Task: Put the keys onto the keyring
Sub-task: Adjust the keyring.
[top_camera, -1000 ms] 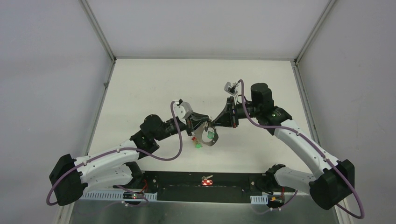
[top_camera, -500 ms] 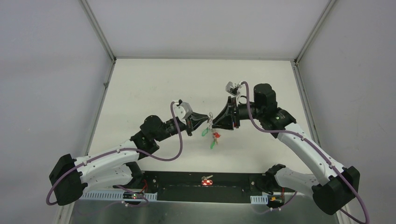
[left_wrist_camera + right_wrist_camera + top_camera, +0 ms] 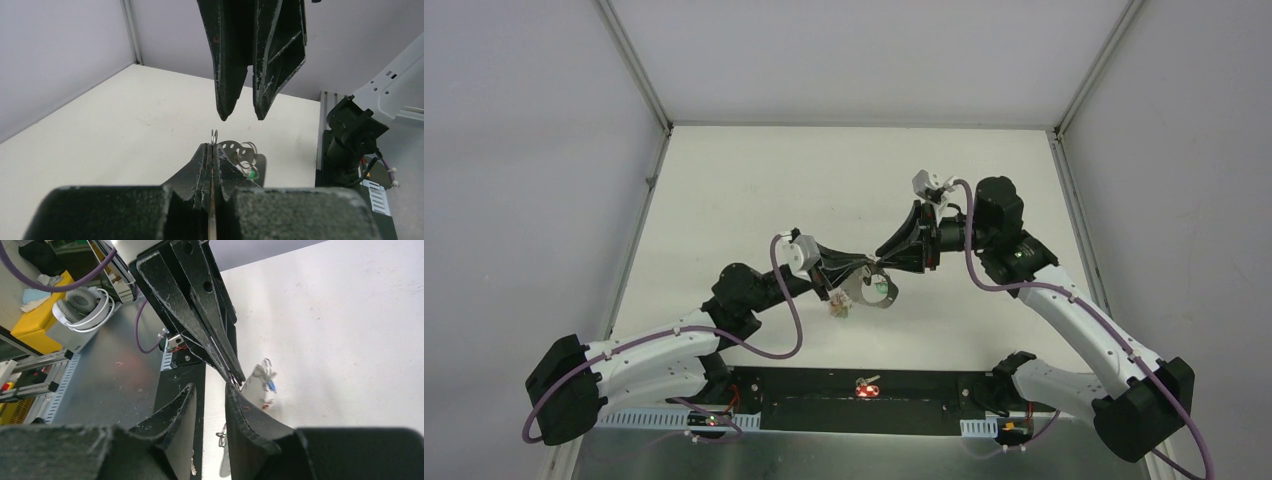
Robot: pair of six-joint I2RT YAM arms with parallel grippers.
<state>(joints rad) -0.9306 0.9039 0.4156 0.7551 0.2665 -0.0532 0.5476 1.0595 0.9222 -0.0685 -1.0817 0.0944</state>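
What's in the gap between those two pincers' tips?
Only the top of the thin keyring, poking up from the shut left pincer toward the open right pincer; the left wrist view shows it.

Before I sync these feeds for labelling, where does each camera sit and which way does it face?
Top external: above and behind the bases, looking down on the table; both arms show, left gripper facing right gripper.
Left wrist: on the left arm, looking past its own shut gripper at the open right gripper above.
Right wrist: on the right arm, looking toward the near edge; own open gripper below, left gripper ahead.
Shared: all three show the keyring.
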